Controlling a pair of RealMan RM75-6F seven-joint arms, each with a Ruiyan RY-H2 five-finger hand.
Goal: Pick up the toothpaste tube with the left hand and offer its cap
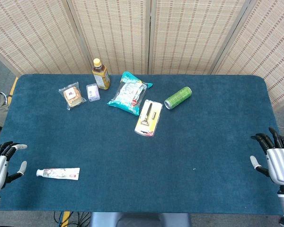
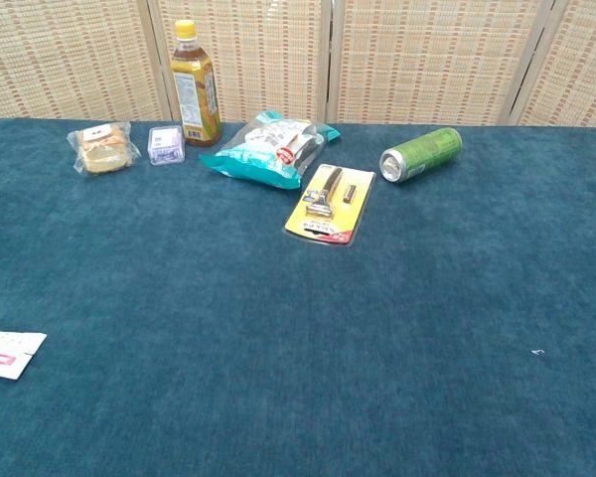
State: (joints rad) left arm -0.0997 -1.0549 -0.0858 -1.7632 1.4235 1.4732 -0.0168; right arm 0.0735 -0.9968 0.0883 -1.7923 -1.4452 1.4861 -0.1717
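My left robot hand (image 1: 1, 163) sits at the near left edge of the surface (image 1: 180, 142), fingers spread, holding nothing. My right robot hand (image 1: 277, 158) is at the far right edge, also spread wide and empty, parked well out of the way. The toothpaste tube (image 1: 58, 173) lies flat near the front left, just beside my left robot hand, not touched. Its cap end points toward that hand and its crimped end toward the middle, so I judge the grasp should go on the body to leave the cap free to offer. Pickup not started.

Clutter sits in a row at the back, well apart from the tube: tea bottle (image 2: 195, 85) upright, snack bag (image 2: 263, 149), razor pack (image 2: 330, 205), green can (image 2: 420, 155) on its side, wrapped bun (image 2: 102, 148), small purple box (image 2: 165, 144). The surface is covered in dark teal cloth; woven bamboo screens (image 1: 189, 33) close the back.
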